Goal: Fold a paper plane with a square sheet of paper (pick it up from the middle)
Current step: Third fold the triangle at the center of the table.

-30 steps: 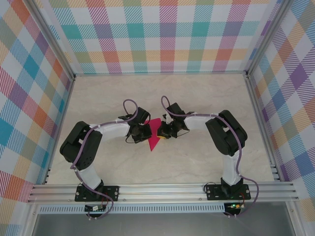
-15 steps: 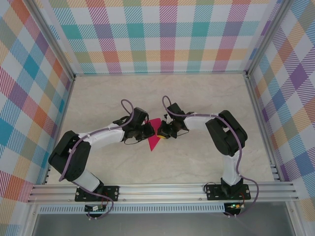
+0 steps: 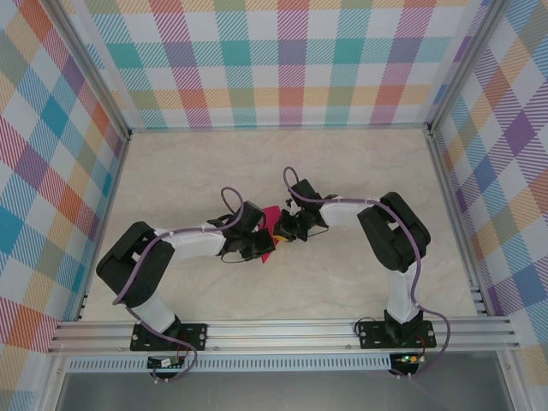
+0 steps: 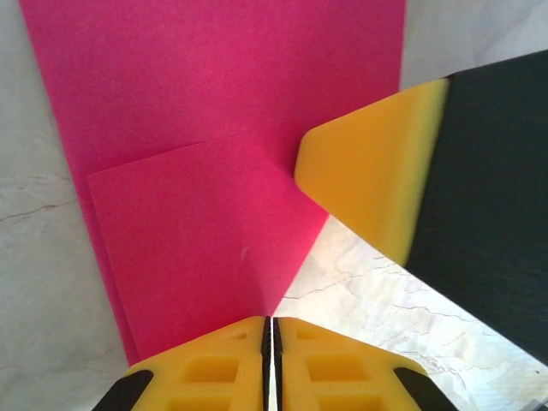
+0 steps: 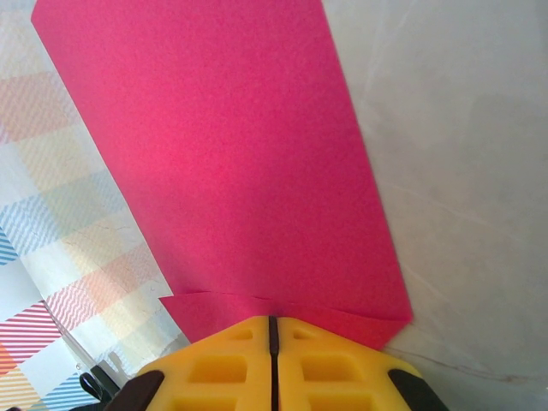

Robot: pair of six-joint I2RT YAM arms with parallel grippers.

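Firstly, left gripper (image 4: pixel 271 322): slightly open, two yellow moulded pads parted by a narrow gap, shallow rectangular recesses on each face, black housing at the outer corners. Folded edge of the sheet of paper (image 4: pixel 214 120) running straight into that gap, not pinched; whether pressed flat, impossible to tell.

Next, right gripper (image 5: pixel 272 320): closed and clamped on the same sheet at its near folded edge, pads of the same yellow moulded material with matching recessed pockets. From the left wrist view, one right finger (image 4: pixel 368 184) as a smooth rounded yellow wedge on a matte black body, meeting the paper's right edge.

Sheet of paper: thin, matte, magenta-pink, fine-grained surface, sharp straight edges. Already folded: a smaller flap with a square corner lying over a wider layer, one crease leading down toward the left fingertips. Located between the two grippers near the middle of the table (image 3: pixel 360 171), mostly covered by them from above.

Table: pale beige, marble-like veining, smooth. Arms (image 3: pixel 193 238): white and black links, purple cables (image 3: pixel 228 197) looped above the wrists. Enclosure: walls (image 3: pixel 291 68) of pastel plaid panels, ribbed aluminium rail (image 3: pixel 282 330) along the near edge.
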